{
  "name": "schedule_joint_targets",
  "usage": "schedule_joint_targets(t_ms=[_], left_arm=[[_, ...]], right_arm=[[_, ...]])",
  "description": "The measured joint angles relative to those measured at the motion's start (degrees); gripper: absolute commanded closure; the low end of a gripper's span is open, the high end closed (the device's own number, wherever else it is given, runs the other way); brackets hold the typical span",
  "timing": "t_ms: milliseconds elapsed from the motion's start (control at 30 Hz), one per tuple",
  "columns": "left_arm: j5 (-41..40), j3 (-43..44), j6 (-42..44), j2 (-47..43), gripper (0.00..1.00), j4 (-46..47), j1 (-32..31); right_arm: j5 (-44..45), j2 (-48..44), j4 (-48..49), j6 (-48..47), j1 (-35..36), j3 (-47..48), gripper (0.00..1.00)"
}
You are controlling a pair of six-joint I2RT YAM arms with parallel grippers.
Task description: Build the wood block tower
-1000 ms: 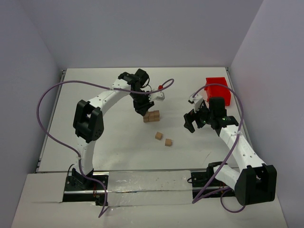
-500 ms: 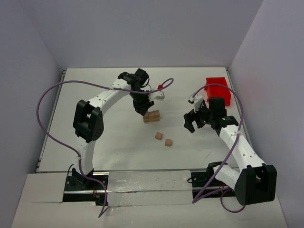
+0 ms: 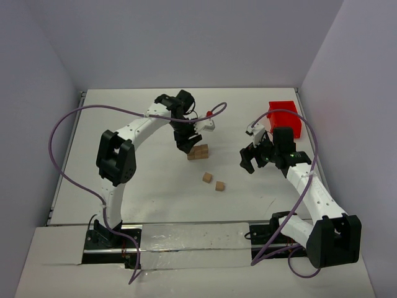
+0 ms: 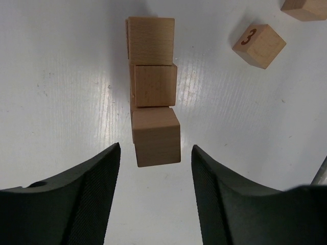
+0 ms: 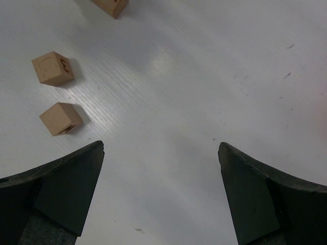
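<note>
hovering left tool point(image 4: 156, 153) part open over tower point(image 4: 153, 84), gripping nothing | right tool point(image 5: 161, 148) wide open, empty

The left arm is arched toward frame centre, left gripper point(image 3: 187, 146) pointed down, jaws parted. The right arm is bent at right, right gripper point(image 3: 247, 160) spread wide, aimed left.

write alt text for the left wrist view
The left gripper hangs open over the tower, three tan wooden cubes in a row, its jaws clear of the nearest cube. A loose cube marked 3 and part of another cube lie on the white table at upper right.
</note>
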Motion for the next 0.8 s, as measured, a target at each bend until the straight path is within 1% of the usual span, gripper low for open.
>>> schedule_joint_targets(t_ms=[133,167,200,367,467,533,600,700,800], left_arm=[[-0.25,0.6,-0.1,0.0,0.11,0.02,0.02],[-0.36,0.83,-0.1,0.0,0.1,0.0,0.02],[-0.51,1.11,0.03,0.0,0.02,-0.11,0.02],[-1.32,2.16,-0.23,-1.17,0.01,-0.25,0.2],[-1.1,1.75,-1.04,-5.16,0.01,-0.28,1.02],[-0.22,0.33,-2.14,-10.22,0.01,0.72,2.5],[1.52,-2.35,-3.65,-17.16,0.01,2.32,5.04],[3.66,-8.66,-6.21,-28.41,0.01,5.92,9.83],[5.31,-16.35,-9.38,-38.15,0.01,12.07,13.67]], right_arm=[[-0.11,0.04,0.0,0.0,0.0,0.0,0.0],[-0.11,0.07,0.0,0.0,0.0,0.0,0.0],[-0.13,0.09,-0.02,0.0,0.02,0.0,0.0],[-0.39,0.14,-0.17,-0.19,1.01,0.13,0.0],[0.99,0.78,-0.44,-0.2,4.65,0.64,0.0],[2.02,1.95,-0.56,-0.26,9.15,1.31,0.0],[3.24,3.38,-0.89,-0.4,12.9,2.2,0.0],[4.38,6.1,-1.62,-0.42,17.19,4.22,0.0],[5.93,9.47,-2.2,-0.09,21.0,6.66,0.05]])
